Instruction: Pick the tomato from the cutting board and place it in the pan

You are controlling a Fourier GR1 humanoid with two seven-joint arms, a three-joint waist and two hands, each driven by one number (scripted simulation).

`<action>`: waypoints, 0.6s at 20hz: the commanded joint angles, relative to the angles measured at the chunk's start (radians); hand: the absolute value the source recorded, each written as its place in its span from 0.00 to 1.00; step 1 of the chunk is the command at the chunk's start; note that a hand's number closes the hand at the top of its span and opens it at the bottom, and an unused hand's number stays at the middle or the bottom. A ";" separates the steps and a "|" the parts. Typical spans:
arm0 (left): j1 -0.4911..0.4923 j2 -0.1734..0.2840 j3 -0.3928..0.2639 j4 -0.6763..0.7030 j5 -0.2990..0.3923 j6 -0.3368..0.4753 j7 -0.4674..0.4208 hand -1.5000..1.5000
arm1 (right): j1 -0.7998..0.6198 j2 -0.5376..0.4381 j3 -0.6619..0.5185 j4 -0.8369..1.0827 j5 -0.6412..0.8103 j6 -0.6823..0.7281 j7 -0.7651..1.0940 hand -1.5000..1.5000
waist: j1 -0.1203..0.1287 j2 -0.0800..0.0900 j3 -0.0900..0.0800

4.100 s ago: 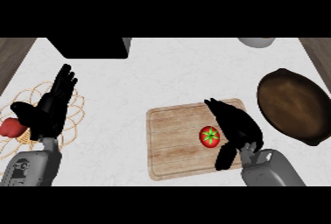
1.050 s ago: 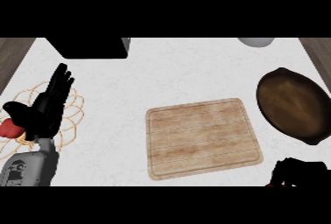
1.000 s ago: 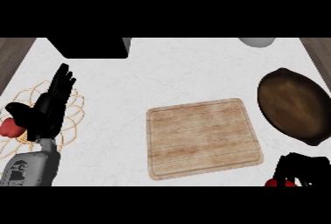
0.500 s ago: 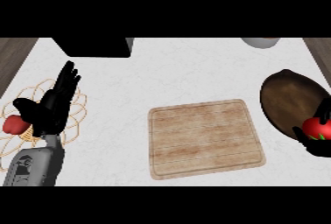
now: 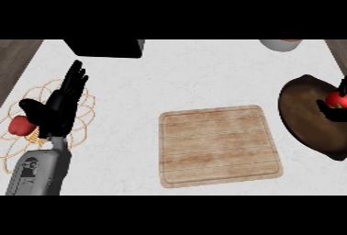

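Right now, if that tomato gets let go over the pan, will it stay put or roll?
The tomato looks round and smooth, so it would probably roll a little. The pan looks shallow and dished, so it should likely settle inside. The right robot hand curls round it.

Pan (image 5: 311,117): I see its right side cut by the edge. Over it, right hand (image 5: 331,110) mostly cut off; tomato (image 5: 335,99) partly hidden by fingers (image 5: 324,108).
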 commanded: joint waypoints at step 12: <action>-0.048 0.009 0.003 0.004 0.009 -0.014 0.017 0.50 | -0.289 -0.003 -0.021 0.702 0.012 0.194 -0.186 0.00 | 0.028 0.012 0.003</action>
